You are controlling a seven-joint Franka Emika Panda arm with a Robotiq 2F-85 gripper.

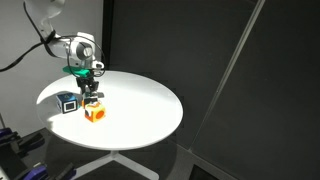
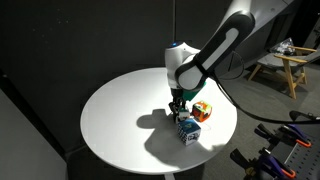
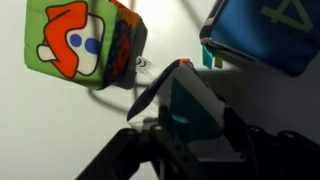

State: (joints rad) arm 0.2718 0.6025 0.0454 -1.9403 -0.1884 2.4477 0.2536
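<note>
On the round white table [image 1: 140, 110] my gripper [image 1: 90, 93] points straight down between two picture cubes. In the wrist view a dark green part of the gripper shows between the fingers, and the gripper [image 3: 195, 95] is still open. A cube with orange, green and red faces [image 3: 85, 45] lies just beyond the fingers on one side, and a blue cube [image 3: 265, 35] on the other. In both exterior views the orange cube [image 1: 94, 112] [image 2: 201, 110] and the blue cube [image 1: 68, 103] [image 2: 188, 130] sit right beside the gripper [image 2: 177, 112]. The green part of the gripper is visible in the second one.
The cubes lie off-centre on the table. Dark curtains surround the table. A wooden armchair [image 2: 285, 60] stands behind, and clamps with purple handles [image 2: 285, 150] stick out near the rim.
</note>
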